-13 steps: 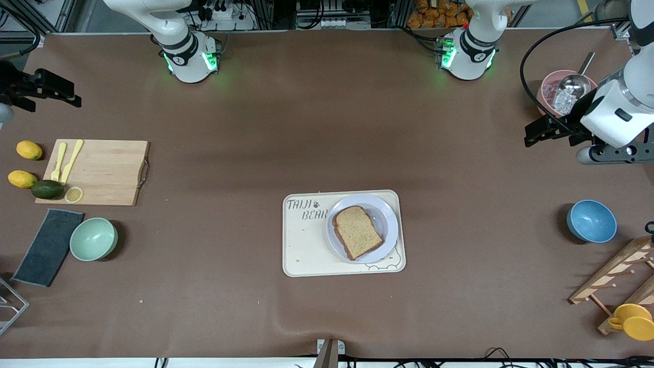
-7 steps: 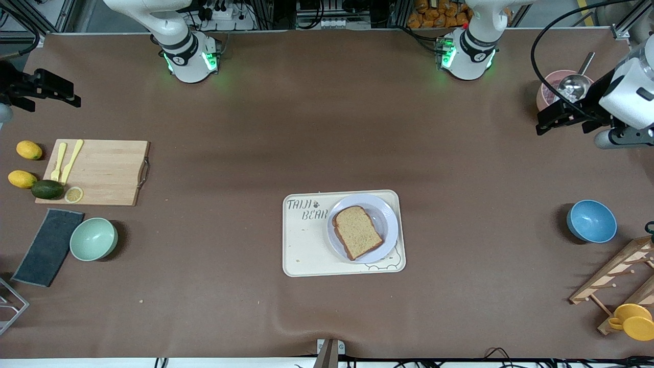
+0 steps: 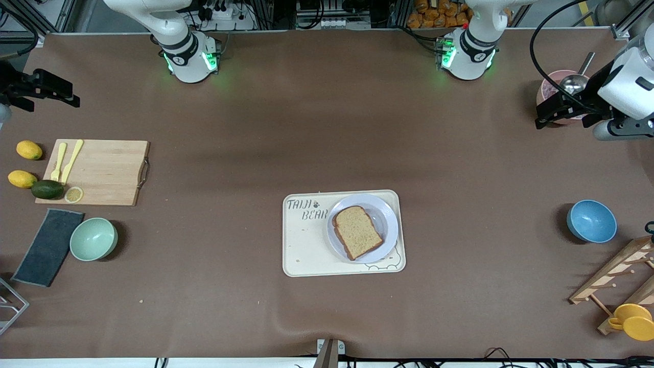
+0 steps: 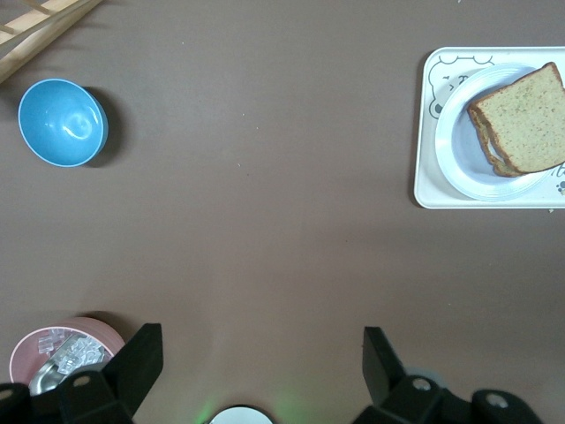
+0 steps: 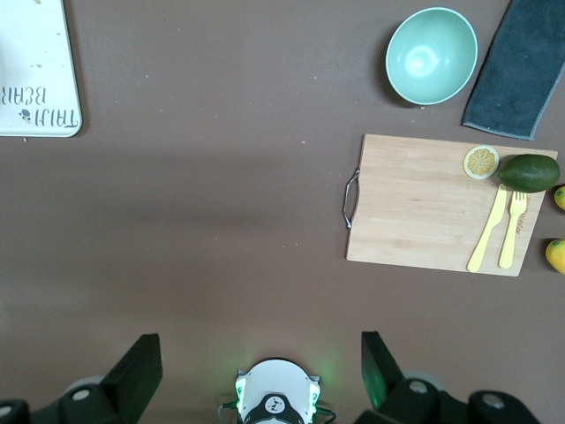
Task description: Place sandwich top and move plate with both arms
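Brown matting covers our wide table. Toward the right arm's end, the right gripper (image 3: 38, 92) hangs with jaws wide and empty above the mat, near a pale wooden cutting board (image 3: 99, 172); this arm waits. At the centre, the sandwich top (image 3: 358, 232), a grainy light-brown slice with darker crust, lies on the smooth round plate (image 3: 389, 214), which sits on a cream tray (image 3: 306, 250). Toward the left arm's end, the left gripper (image 3: 559, 113) hangs agape and empty over a pink bowl (image 3: 546, 92). We judge both arms should approach the plate's rim from two sides, level.
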Controlling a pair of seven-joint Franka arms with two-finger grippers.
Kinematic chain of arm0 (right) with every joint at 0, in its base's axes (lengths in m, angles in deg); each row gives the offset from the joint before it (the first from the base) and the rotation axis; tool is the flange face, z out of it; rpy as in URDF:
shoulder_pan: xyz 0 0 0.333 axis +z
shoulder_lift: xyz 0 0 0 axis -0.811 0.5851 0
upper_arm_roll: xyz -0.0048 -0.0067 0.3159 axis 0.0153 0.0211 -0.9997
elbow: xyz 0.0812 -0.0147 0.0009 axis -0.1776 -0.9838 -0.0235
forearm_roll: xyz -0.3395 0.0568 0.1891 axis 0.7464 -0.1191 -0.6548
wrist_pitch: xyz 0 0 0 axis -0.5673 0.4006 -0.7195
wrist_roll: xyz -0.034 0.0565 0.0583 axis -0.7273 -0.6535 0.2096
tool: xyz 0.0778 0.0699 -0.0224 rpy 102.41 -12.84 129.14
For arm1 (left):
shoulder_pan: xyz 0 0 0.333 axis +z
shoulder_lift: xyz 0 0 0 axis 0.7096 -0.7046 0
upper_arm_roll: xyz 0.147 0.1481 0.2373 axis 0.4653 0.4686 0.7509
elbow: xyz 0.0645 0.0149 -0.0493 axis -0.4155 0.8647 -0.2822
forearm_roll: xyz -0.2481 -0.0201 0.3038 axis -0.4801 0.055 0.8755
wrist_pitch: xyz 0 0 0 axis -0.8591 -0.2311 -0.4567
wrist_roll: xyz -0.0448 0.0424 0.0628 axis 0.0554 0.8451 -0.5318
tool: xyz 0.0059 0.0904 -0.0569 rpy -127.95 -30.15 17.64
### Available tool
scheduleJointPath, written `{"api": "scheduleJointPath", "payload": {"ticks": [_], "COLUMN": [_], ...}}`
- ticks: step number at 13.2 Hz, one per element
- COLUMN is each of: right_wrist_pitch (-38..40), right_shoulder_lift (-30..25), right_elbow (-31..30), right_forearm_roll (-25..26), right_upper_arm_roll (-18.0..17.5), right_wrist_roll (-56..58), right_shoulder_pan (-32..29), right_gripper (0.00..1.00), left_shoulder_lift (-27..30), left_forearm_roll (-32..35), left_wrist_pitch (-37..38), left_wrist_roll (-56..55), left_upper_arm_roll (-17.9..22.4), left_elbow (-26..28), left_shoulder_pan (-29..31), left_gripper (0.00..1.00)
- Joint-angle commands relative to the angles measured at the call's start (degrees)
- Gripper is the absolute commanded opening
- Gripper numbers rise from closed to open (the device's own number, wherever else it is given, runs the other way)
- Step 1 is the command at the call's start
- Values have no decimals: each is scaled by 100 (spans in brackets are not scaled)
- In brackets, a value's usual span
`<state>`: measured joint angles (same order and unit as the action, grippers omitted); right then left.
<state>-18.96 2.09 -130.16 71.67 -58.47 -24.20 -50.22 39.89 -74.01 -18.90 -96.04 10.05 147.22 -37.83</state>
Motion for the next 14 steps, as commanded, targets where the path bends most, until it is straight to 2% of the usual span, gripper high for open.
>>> {"api": "scheduleJointPath", "payload": {"ticks": [1, 5, 8, 12, 14], "right_wrist_pitch": [30, 38, 56, 30, -224], "right_shoulder_lift": [-50, -50, -33, -24, -33], "right_elbow": [-27, -45, -45, -45, -45], "right_forearm_roll": [-35, -44, -44, 17, 35], "right_upper_arm_roll": [-43, -43, -43, -34, -43], "right_wrist_roll": [-54, -46, -54, -37, -37], "right_shoulder_pan": [-99, -195, -187, -204, -169], "right_gripper": [100, 100, 100, 100, 100], "left_shoulder_lift": [179, 293, 363, 495, 539], "left_forearm_roll": [151, 151, 90, 63, 54], "left_wrist_pitch": [69, -37, -37, -115, -159], "left_wrist_roll": [3, 12, 12, 12, 12], "left_upper_arm_roll": [47, 802, 1549, 1595, 1595], "left_elbow": [92, 312, 382, 593, 655], "left_shoulder_pan": [-61, -815, -1448, -1494, -1476], "left_gripper": [100, 100, 100, 100, 100]}}
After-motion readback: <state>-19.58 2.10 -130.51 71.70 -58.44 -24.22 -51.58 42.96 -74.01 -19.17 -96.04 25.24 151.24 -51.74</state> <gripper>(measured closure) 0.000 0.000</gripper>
